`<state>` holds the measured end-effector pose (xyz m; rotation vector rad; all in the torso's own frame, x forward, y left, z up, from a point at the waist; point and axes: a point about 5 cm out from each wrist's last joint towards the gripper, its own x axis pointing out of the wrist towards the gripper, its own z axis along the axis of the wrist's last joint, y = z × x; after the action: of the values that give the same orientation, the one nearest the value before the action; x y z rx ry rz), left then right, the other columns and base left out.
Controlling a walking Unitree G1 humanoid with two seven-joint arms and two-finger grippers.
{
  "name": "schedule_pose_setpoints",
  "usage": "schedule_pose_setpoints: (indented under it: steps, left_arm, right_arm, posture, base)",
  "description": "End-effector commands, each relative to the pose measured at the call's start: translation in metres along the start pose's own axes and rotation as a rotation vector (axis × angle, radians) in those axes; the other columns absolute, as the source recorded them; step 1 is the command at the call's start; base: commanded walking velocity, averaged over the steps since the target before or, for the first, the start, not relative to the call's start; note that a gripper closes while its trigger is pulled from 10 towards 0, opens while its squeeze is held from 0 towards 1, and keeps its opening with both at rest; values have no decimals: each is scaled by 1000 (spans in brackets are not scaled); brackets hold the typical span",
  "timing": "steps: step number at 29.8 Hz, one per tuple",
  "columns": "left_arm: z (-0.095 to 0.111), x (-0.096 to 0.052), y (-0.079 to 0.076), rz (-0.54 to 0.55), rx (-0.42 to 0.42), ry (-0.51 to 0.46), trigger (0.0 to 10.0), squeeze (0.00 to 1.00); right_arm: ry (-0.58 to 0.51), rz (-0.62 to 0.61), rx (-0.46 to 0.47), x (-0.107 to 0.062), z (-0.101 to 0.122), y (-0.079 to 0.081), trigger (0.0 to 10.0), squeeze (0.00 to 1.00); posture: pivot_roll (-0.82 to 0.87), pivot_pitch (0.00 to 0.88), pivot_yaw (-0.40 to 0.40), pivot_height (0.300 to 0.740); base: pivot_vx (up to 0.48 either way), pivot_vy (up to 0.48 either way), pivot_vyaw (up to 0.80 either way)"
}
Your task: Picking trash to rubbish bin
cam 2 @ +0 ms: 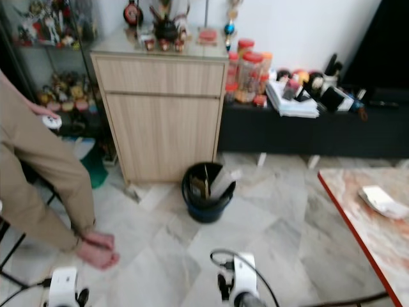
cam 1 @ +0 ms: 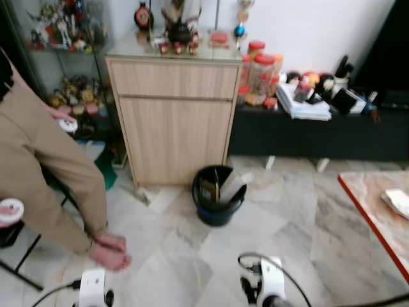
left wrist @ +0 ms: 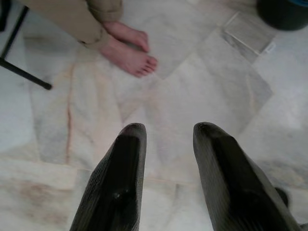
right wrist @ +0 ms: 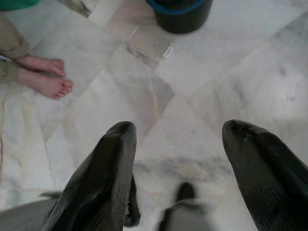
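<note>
A black rubbish bin [cam 1: 218, 195] with a blue rim stands on the marble floor in front of a wooden cabinet, with flat cardboard pieces sticking out of it. A flat, pale wrapper [right wrist: 150, 43] lies on the floor just beside the bin [right wrist: 182, 14], and it also appears in the left wrist view [left wrist: 249, 32]. My left gripper [left wrist: 169, 130] is open above bare floor, well short of the wrapper. My right gripper [right wrist: 179, 126] is wide open, also over bare floor, with nothing between its fingers. Both wrists [cam 1: 268, 281] sit low at the front.
A person in beige trousers sits at the left, bare feet [cam 1: 112, 251] on the floor near my left arm. The wooden cabinet [cam 1: 176, 121] and a low black shelf [cam 1: 319, 131] line the wall. A red-edged table [cam 1: 377, 217] with a white paper [cam 1: 397, 201] stands at right.
</note>
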<state>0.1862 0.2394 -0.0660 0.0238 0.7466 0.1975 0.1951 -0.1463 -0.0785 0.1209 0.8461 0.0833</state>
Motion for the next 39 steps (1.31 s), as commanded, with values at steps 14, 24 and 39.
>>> schedule_pose_setpoints:
  steps: [14, 24, 39]
  left_arm:
    - [-8, -3, 2, 5, -3, 29, 10000, 0]
    - [-6, -2, -1, 2, -1, 19, 10000, 0]
    - [-6, -2, 3, 23, 11, 21, 10000, 0]
  right_arm:
    - [-2, -9, 4, 0, 0, -2, 10000, 0]
    - [-9, -5, -2, 0, 3, -3, 10000, 0]
    - [0, -9, 9, -1, 0, -3, 10000, 0]
  posture:
    - [-59, 0, -21, 740]
    - [-68, 0, -27, 740]
    - [-67, 0, -23, 740]
  base:
    - [0, 332, 0]
    - [0, 30, 0]
    - [0, 0, 0]
